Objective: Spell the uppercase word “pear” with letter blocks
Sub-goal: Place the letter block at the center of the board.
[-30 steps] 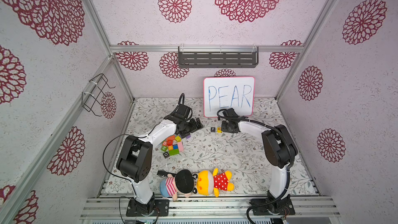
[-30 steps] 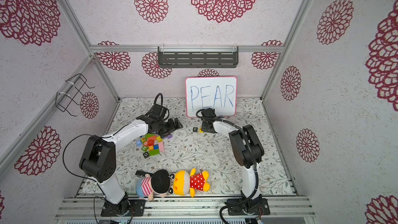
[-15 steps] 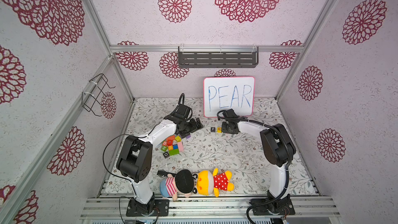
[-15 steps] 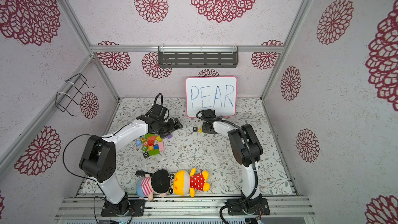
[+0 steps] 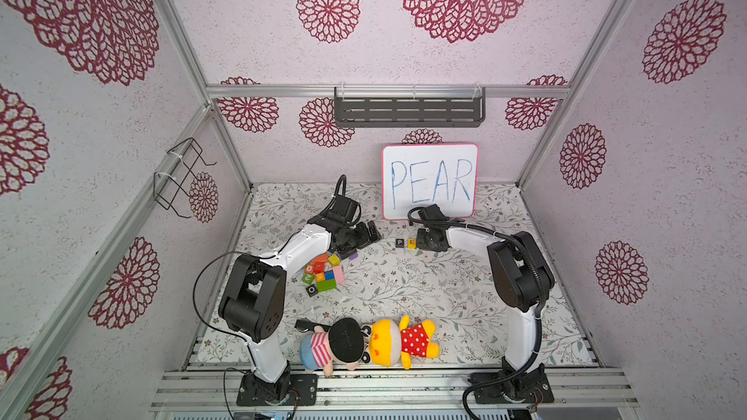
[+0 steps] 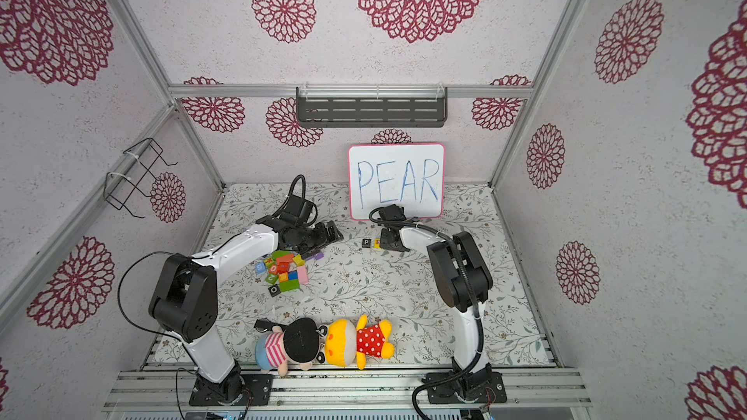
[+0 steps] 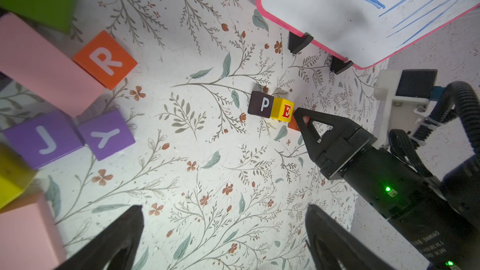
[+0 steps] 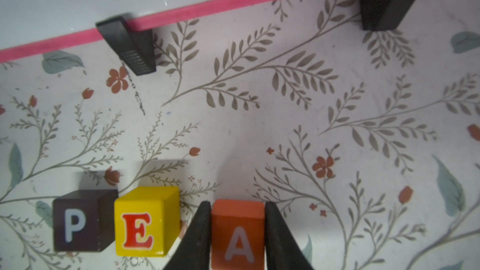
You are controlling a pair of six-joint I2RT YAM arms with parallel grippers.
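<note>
A black P block (image 8: 78, 225) and a yellow E block (image 8: 145, 222) stand side by side on the floral mat in front of the whiteboard; both top views show them (image 5: 399, 242) (image 6: 376, 242). My right gripper (image 8: 237, 209) is shut on the orange-red A block (image 8: 237, 232), held low just right of the E with a small gap. The orange-red R block (image 7: 105, 59) lies face up beside a pink block. My left gripper (image 7: 224, 207) hangs open over bare mat, between the R block and the P-E row, holding nothing.
The whiteboard (image 5: 429, 181) reading PEAR stands on black feet behind the row. A pile of coloured blocks (image 5: 323, 272) with a black O cube (image 5: 311, 289) lies under the left arm. Purple J (image 7: 44, 138) and Y (image 7: 106, 133) blocks sit near the R. Two plush toys (image 5: 368, 343) lie at the front.
The right arm's elbow has drifted slightly left while its gripper stays beside the E block. The left arm has not moved.
</note>
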